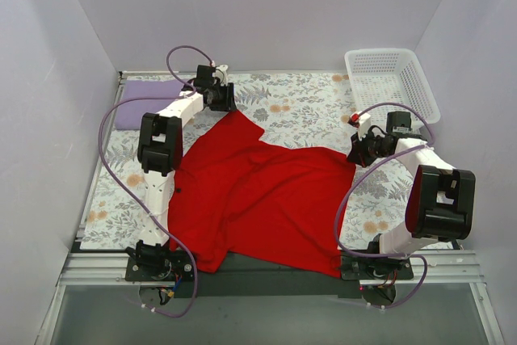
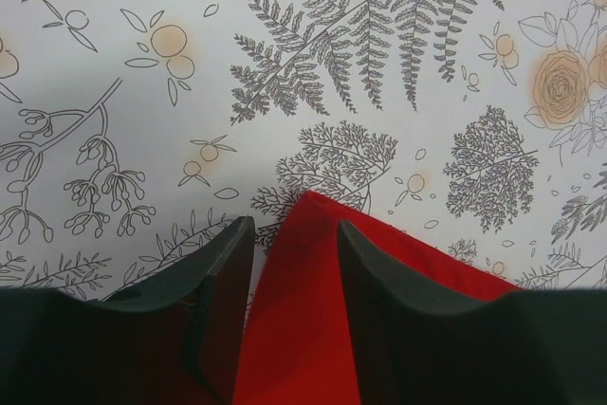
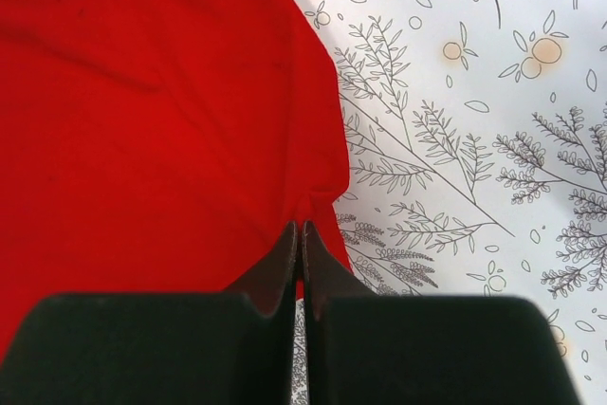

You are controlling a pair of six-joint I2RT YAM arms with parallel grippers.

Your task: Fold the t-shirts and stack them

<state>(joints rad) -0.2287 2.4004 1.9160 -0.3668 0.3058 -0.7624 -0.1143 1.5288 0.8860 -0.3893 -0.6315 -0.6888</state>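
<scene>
shirt (image 1: 258, 199) lies spread wide; its far corner sits inside the left pincer (image 2: 294, 227), parted, gripping nothing; the right pincer (image 3: 301, 227) is pinched tight onto its right edge.

The red t-shirt (image 1: 258, 199) covers the table's (image 1: 307, 107) middle and near left. Bare tabletop lies open across the far middle, between the left gripper (image 1: 229, 103) and the white basket (image 1: 392, 82) in the far right corner. A folded purple cloth (image 1: 148, 104) fills the far left corner, and walls close three sides.
</scene>
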